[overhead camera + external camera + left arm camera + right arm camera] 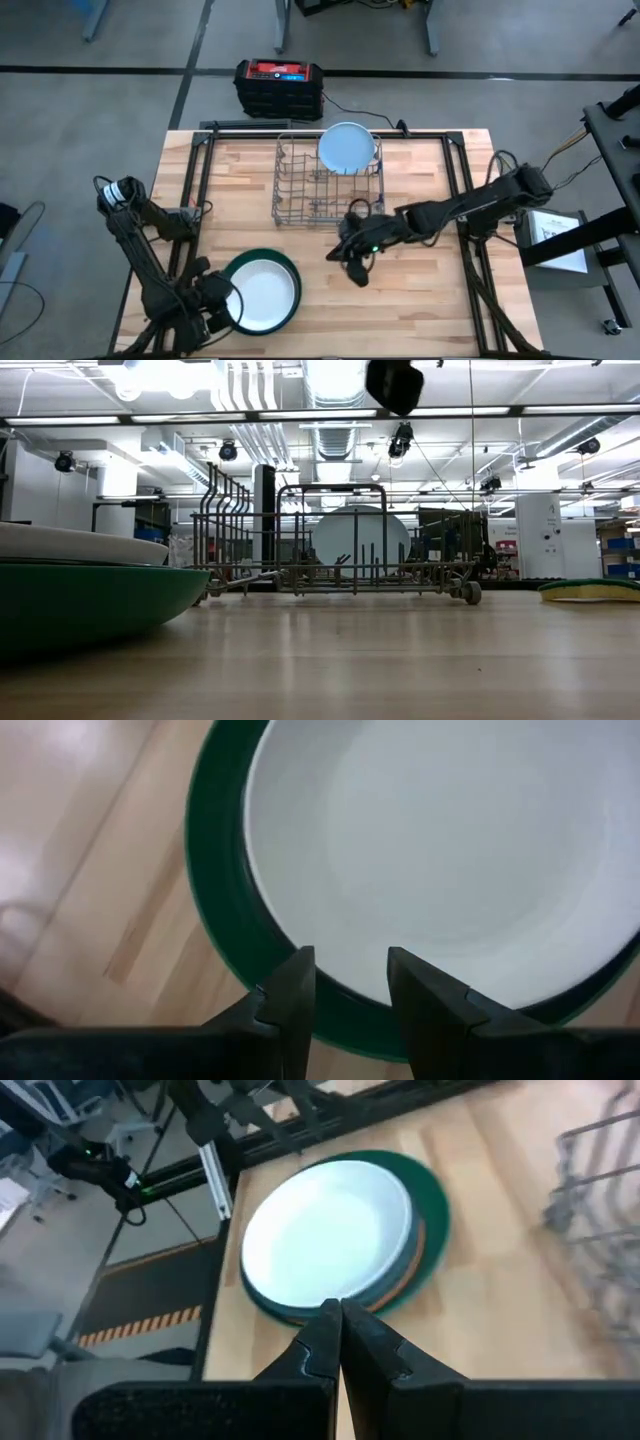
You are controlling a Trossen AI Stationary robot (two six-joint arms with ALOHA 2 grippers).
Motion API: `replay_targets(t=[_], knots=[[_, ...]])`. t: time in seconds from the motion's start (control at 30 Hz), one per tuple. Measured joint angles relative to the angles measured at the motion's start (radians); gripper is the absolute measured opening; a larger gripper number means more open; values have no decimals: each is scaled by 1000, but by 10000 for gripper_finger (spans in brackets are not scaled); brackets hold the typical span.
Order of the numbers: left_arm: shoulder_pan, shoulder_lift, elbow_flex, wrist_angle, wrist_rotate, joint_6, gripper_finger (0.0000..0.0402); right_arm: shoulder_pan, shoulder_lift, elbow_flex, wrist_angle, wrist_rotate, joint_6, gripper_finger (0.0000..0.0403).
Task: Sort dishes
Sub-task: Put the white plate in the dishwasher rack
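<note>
On wooden table (420,290), wire rack (300,195) fronts a fluorescent-lit workshop.

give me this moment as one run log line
left gripper: open at white plate rim | white plate: on green plate | pale blue plate: upright in rack | right gripper: shut, empty

— Where's the left arm?

— Folded low toward seven o'clock on the table. Its gripper (222,303) points toward three o'clock, fingers (290,995) parted with a narrow gap between them, nothing clamped there.

— And the right arm?

— It reaches in from three o'clock, stretched long toward the centre. Its gripper (352,262) angles toward seven o'clock, held up in the air, jaws pressed together and holding nothing.
</note>
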Motion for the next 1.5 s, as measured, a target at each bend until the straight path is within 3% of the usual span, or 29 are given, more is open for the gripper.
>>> replay_targets(t=[0.3, 0.67, 1.17, 1.5], knots=[[-49, 1, -71, 61, -40, 12, 116, 24, 150, 102, -40, 0, 138, 0], [-61, 4, -74, 61, -54, 127, 116, 26, 340, 189, -33, 27, 351, 0], [-64, 4, -105, 112, -99, 188, 116, 57, 524, 366, -32, 87, 421, 1], [-67, 4, -139, 151, -94, 188, 116, 58, 577, 421, -82, 129, 453, 62]])
